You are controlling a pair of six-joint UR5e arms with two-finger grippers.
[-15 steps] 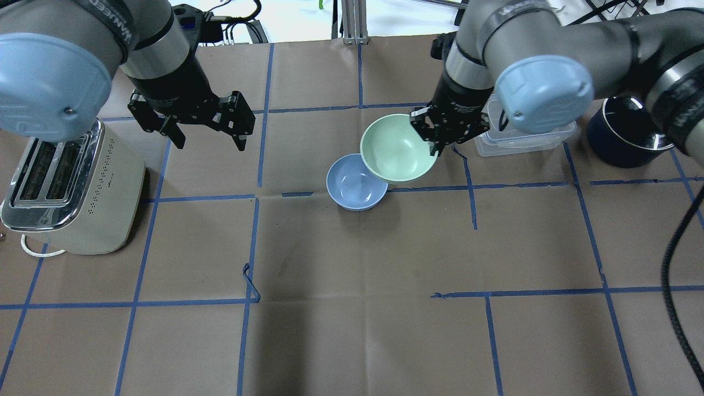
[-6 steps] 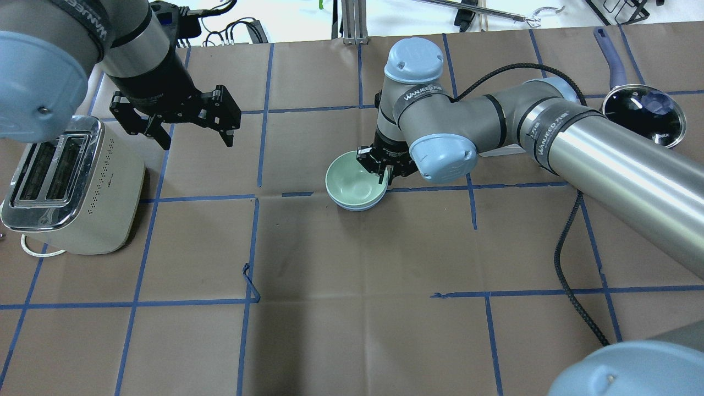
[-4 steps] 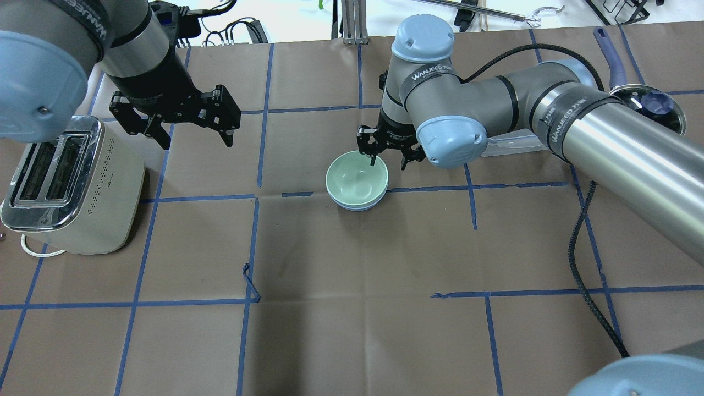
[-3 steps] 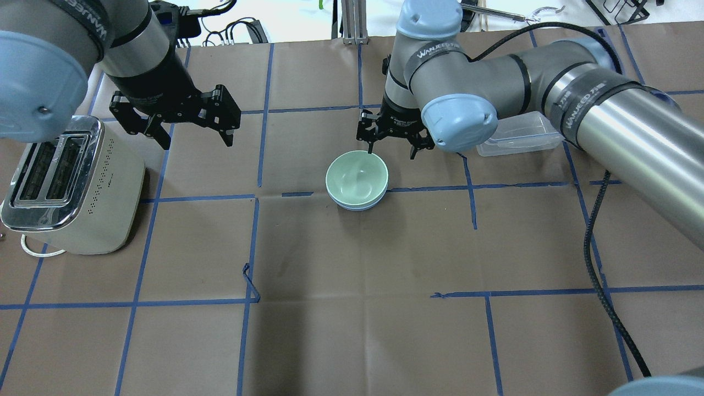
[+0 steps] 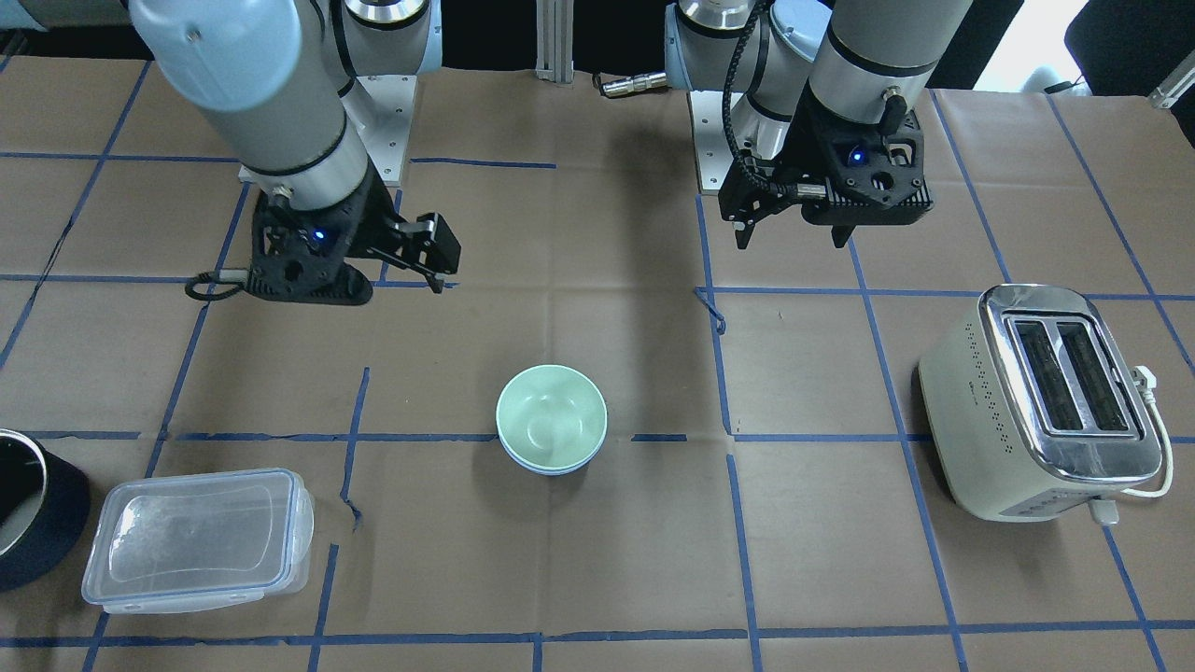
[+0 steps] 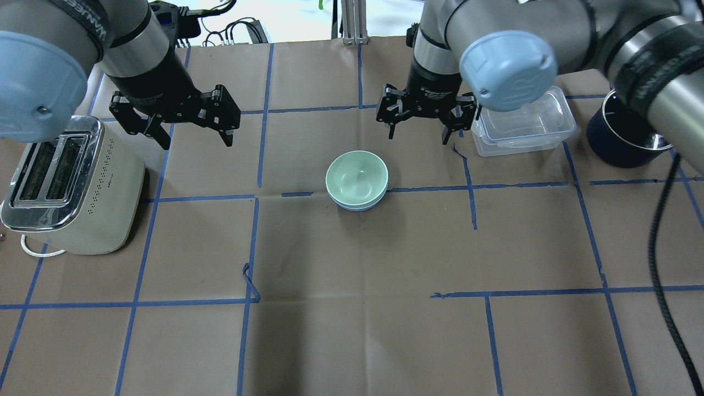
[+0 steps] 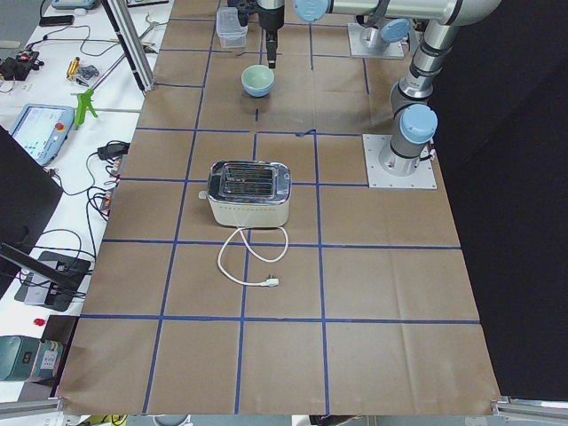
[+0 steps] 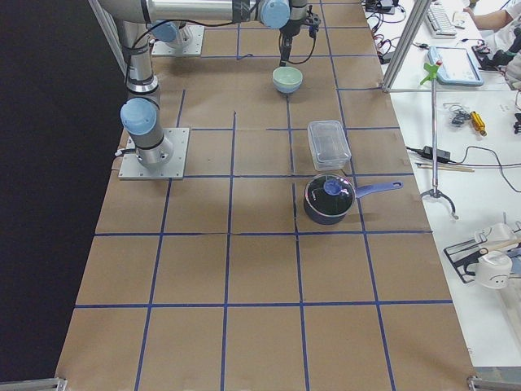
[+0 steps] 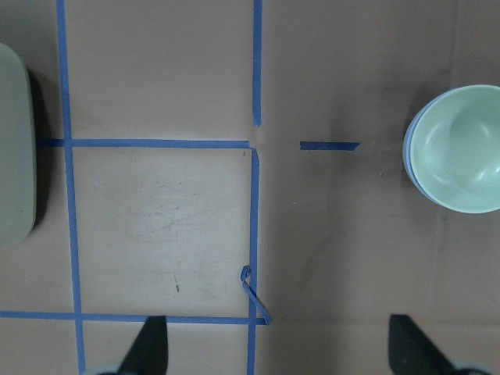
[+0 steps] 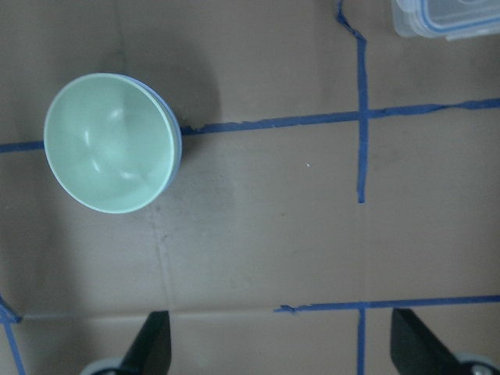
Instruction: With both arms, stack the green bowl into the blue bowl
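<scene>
The green bowl (image 6: 356,176) sits nested upright inside the blue bowl (image 6: 357,207), of which only a thin rim shows, at the table's middle. It also shows in the front view (image 5: 551,415), the left wrist view (image 9: 461,148) and the right wrist view (image 10: 109,141). My right gripper (image 6: 418,136) is open and empty, raised just beyond the bowls and apart from them. My left gripper (image 6: 195,140) is open and empty, hovering far to the bowls' left near the toaster.
A cream toaster (image 6: 66,187) stands at the left edge. A clear lidded container (image 6: 522,124) and a dark navy pot (image 6: 627,137) stand to the right of the right gripper. A loose tape end (image 6: 250,280) sticks up nearer the robot.
The right gripper lowered the green bowl into the blue bowl, opened, let it go and rose away towards the far side. The left arm shifted slightly early on, then stayed still.
</scene>
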